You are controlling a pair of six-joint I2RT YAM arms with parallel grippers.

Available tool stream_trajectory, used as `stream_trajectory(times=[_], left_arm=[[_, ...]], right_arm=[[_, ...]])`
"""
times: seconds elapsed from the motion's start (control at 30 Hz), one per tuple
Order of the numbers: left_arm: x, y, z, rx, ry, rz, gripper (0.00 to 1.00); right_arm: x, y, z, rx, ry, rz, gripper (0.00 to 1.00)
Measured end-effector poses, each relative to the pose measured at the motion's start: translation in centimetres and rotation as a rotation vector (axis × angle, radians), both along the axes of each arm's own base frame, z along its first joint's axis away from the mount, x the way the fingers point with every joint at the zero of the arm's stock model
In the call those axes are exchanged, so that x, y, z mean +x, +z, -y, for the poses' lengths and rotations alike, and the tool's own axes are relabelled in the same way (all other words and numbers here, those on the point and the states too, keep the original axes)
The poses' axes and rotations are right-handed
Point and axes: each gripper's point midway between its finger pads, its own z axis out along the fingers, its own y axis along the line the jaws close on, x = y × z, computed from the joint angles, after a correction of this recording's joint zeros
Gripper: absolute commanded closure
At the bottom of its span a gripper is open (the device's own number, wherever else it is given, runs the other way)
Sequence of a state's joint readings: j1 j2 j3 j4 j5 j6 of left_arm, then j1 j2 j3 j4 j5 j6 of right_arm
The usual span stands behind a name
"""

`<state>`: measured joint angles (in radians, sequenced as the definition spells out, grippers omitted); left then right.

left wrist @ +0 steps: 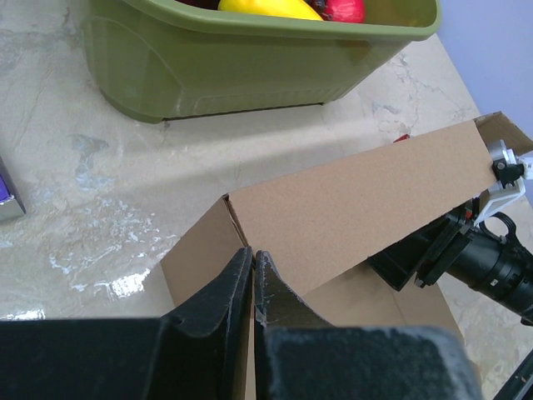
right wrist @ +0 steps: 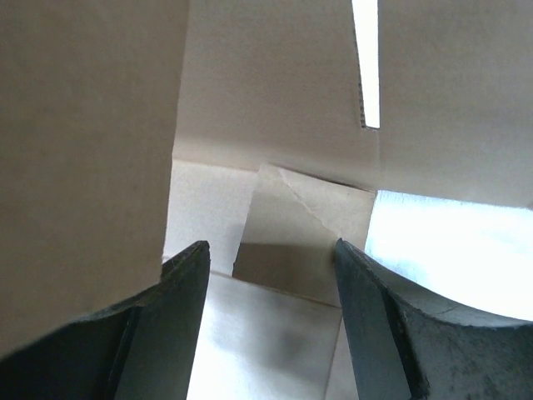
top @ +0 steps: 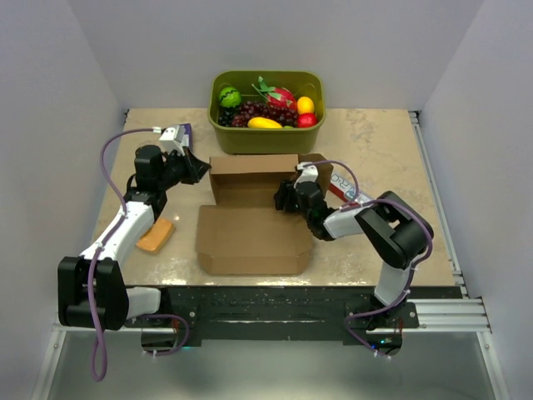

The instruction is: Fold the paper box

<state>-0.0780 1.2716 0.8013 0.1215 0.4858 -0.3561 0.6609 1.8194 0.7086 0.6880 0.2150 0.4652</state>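
Left tool (left wrist: 252,254) pinches paper box (top: 250,237); right tool (right wrist: 271,246) gapes; green tub (top: 266,140) holds fruit (top: 265,112).

Matt brown cardboard for the paper box (top: 250,237). Glossy marbled finish (bright glare patches) on the desk (top: 375,142). Smooth olive plastic for the tub (top: 266,137). Matt black plastic on the left pincer (left wrist: 252,252).

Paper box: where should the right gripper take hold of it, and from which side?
Probably the small corner tab at the paper box's right end, taken edge-on, straight ahead from where the right gripper sits. The tab stands free between its open jaws and looks thin enough to pinch; the left gripper holds the other end.
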Motion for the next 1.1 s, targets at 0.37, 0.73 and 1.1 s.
stream_trajectory(times=[0.37,0.73,1.1], left_arm=[[0.4,0.0,-0.8,0.010,0.033,0.007,0.93],[0.6,0.1,-1.1,0.026,0.044,0.009,0.93],[0.6,0.2,-2.7,0.131,0.106,0.009,0.93]], right_arm=[[2.3,-0.4,-1.3,0.013,-0.051,-0.040,0.32],[1.4,0.1,-0.9,-0.020,-0.058,-0.088,0.20],[-4.8,3.9,0.1,-0.145,0.150,-0.191,0.15]])
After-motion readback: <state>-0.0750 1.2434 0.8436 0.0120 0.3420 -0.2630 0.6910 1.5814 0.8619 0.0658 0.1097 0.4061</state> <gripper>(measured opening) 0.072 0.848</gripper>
